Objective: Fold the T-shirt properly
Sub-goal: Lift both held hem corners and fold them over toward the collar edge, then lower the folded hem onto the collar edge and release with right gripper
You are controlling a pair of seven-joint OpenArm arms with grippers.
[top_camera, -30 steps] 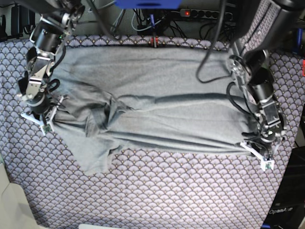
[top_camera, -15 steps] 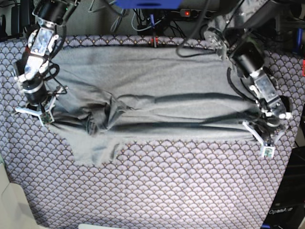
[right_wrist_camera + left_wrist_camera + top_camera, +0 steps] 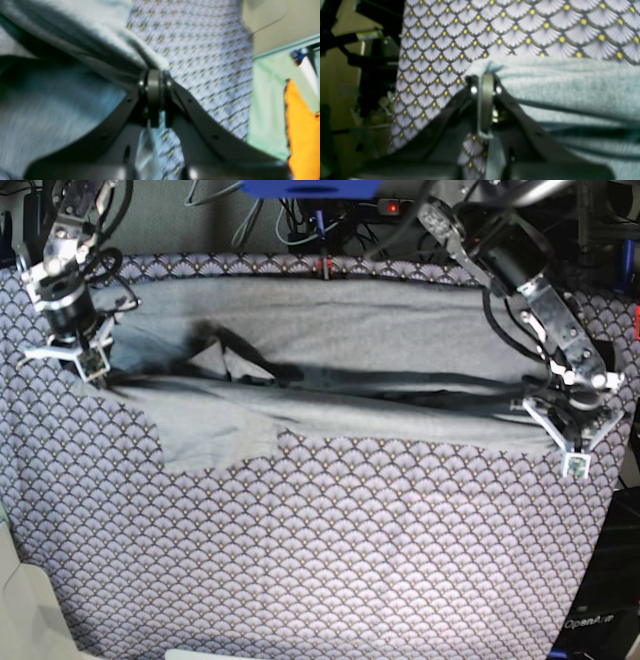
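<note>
The grey T-shirt (image 3: 330, 330) lies stretched crosswise over the far half of the purple fan-patterned tablecloth (image 3: 330, 560). Long dark creases run along its middle, and one sleeve (image 3: 215, 438) hangs toward the near side. My left gripper (image 3: 566, 427) is at the shirt's right end. In the left wrist view the left gripper (image 3: 485, 82) is shut on the T-shirt's (image 3: 557, 82) edge. My right gripper (image 3: 82, 355) is at the left end. In the right wrist view the right gripper (image 3: 153, 75) is shut on a bunched fold of the T-shirt (image 3: 50, 105).
Cables and a power strip (image 3: 420, 208) run behind the table's far edge. The table's edge (image 3: 395, 100) drops off close beside the left gripper. An orange object (image 3: 302, 130) and a pale green surface (image 3: 265, 105) lie past the cloth beside the right gripper.
Both grippers have moved toward the far side of the table, pulling the shirt's near edge with them. The shirt is now a narrower band and the sleeve has slid back.
</note>
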